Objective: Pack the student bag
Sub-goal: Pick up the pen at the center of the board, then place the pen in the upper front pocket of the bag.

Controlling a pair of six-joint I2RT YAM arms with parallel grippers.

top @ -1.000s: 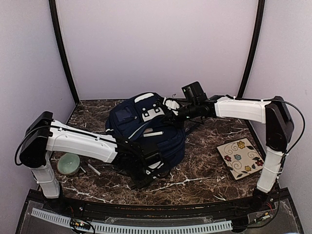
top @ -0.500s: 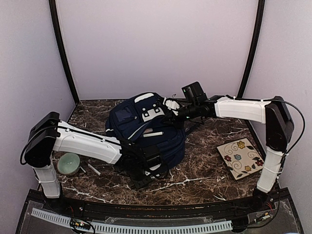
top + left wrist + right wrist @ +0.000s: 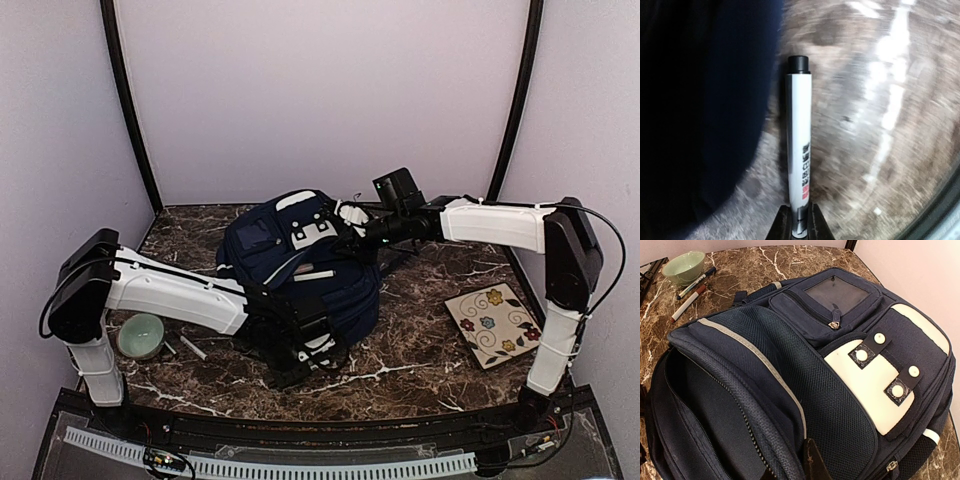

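Packing looks barely begun: the student bag [image 3: 300, 262] lies mid-frame in the overhead view with its main compartment gaping. Two pens [image 3: 689, 296] lie unpacked beside a green bowl [image 3: 684, 266], upper left of my right wrist view. My left gripper [image 3: 799, 222] is nearly closed, pinching a white marker [image 3: 799, 135] (black cap pointing away). My right gripper [image 3: 810, 462] seems clamped on the bag's opening rim.

centre blocked by student bag [image 3: 265, 262], bare marble [image 3: 420, 300] between it and tile [image 3: 493, 323], bowl [image 3: 139, 335] left
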